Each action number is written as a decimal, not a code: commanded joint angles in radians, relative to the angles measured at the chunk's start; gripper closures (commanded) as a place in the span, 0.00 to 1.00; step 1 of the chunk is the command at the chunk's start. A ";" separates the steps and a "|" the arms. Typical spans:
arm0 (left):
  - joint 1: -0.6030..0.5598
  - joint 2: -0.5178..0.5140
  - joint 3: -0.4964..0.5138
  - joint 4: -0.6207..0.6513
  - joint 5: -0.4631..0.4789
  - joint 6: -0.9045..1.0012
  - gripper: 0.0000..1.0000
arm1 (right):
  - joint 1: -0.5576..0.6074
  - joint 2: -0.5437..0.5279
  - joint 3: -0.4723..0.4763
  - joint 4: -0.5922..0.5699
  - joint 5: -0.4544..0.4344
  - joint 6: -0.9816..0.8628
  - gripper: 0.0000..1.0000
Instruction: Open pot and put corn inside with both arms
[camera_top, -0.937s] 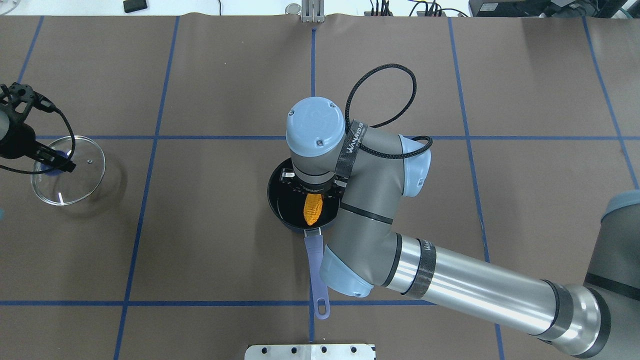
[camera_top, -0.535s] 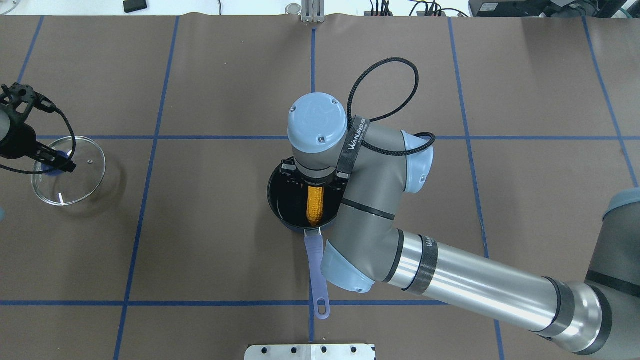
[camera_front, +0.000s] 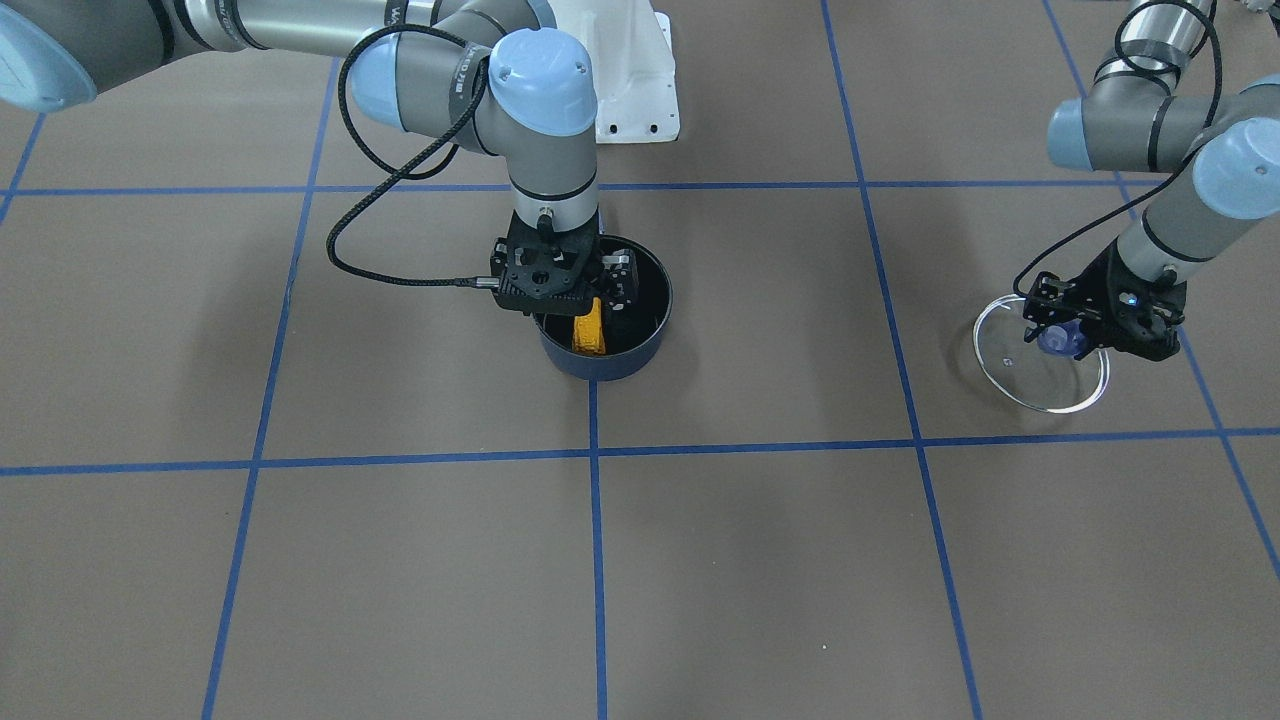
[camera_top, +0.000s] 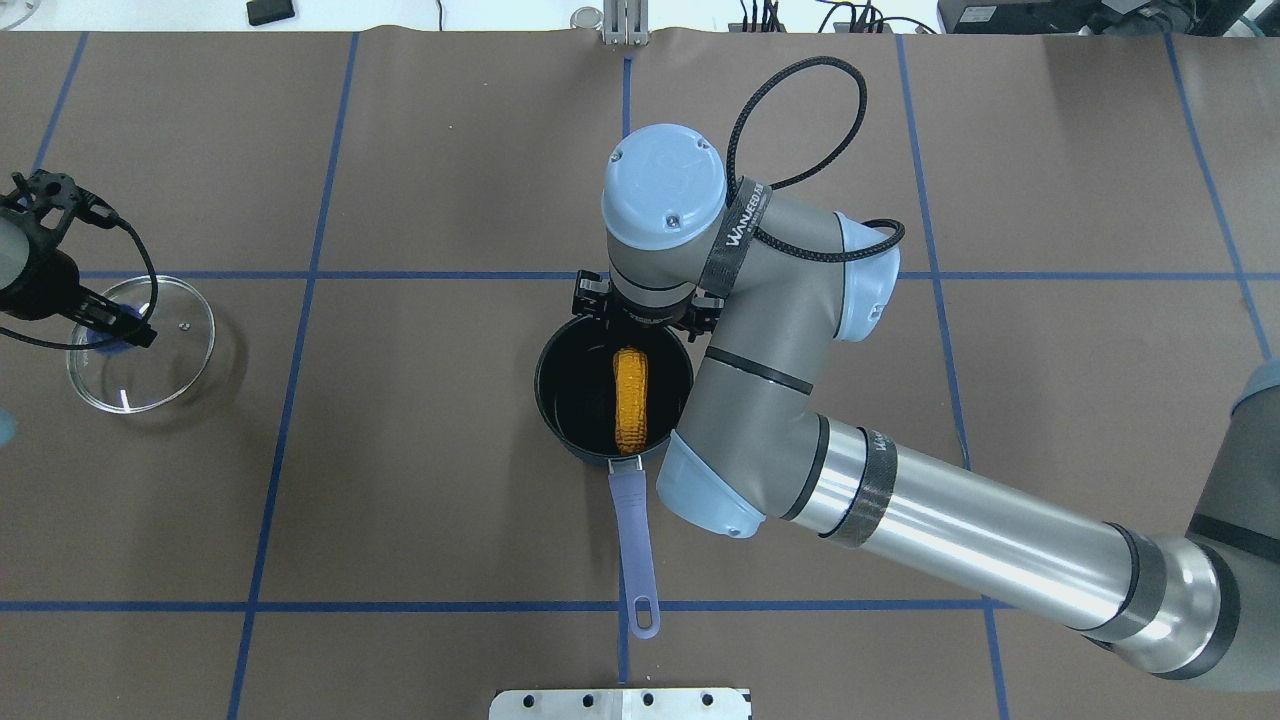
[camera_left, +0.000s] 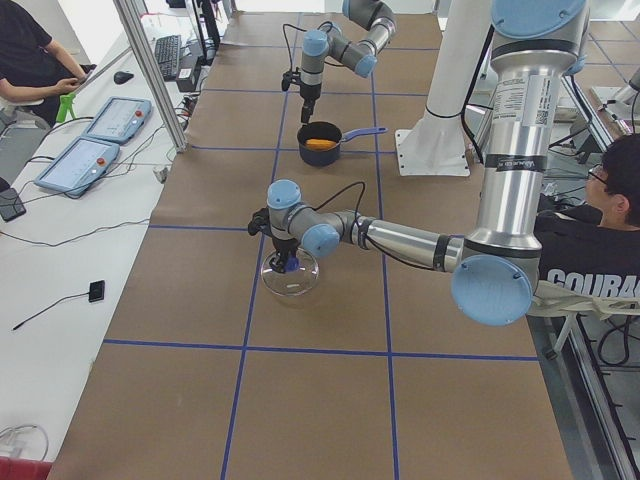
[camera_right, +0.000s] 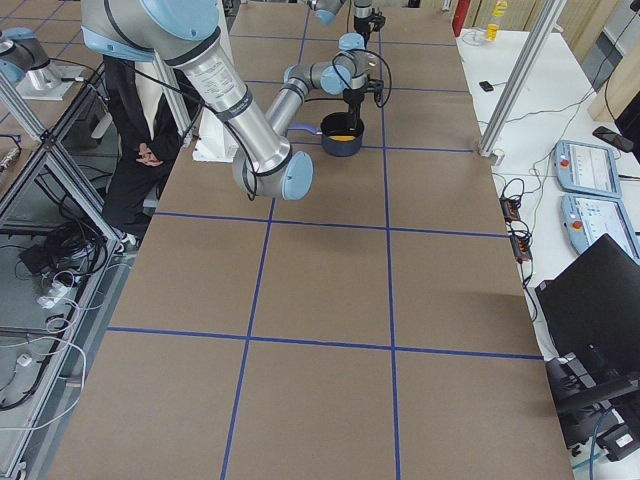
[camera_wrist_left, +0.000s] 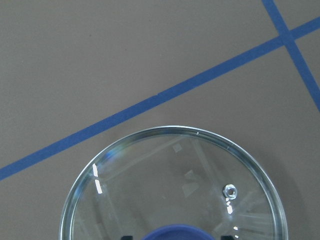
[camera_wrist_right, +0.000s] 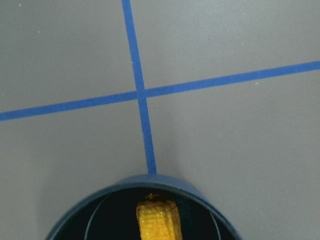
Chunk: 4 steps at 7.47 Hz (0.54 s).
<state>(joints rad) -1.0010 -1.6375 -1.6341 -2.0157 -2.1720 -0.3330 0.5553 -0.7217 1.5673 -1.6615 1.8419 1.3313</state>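
Note:
The orange-yellow corn (camera_top: 630, 400) lies lengthwise inside the dark blue pot (camera_top: 548, 400), free of any finger; it also shows in the front view (camera_front: 588, 332) and the right wrist view (camera_wrist_right: 158, 220). My right gripper (camera_top: 646, 320) hangs open over the pot's far rim, mostly hidden under its wrist. My left gripper (camera_top: 112, 328) is far to the left, shut on the blue knob (camera_wrist_left: 175, 234) of the glass lid (camera_top: 150, 370). The lid is held clear of the table.
The pot's lilac handle (camera_top: 632, 540) points toward the robot's base. The right arm's forearm (camera_top: 960, 540) crosses the table's right half. A white mounting plate (camera_top: 620, 703) sits at the near edge. Blue tape lines grid the brown table.
My right gripper let go of the corn and drew up and away toward the pot's far rim. The corn now lies straight in the pot. The left gripper and lid barely moved.

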 joint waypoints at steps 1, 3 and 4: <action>0.001 -0.004 0.002 0.006 -0.011 0.011 0.62 | 0.014 -0.002 0.000 0.005 0.003 -0.010 0.00; -0.001 -0.007 0.005 0.018 -0.084 0.009 0.62 | 0.017 -0.018 0.000 0.006 0.003 -0.033 0.00; 0.001 -0.002 0.007 0.018 -0.083 0.009 0.62 | 0.023 -0.018 0.000 0.006 0.003 -0.034 0.00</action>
<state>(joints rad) -1.0006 -1.6427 -1.6291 -1.9998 -2.2423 -0.3238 0.5724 -0.7351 1.5677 -1.6559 1.8453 1.3032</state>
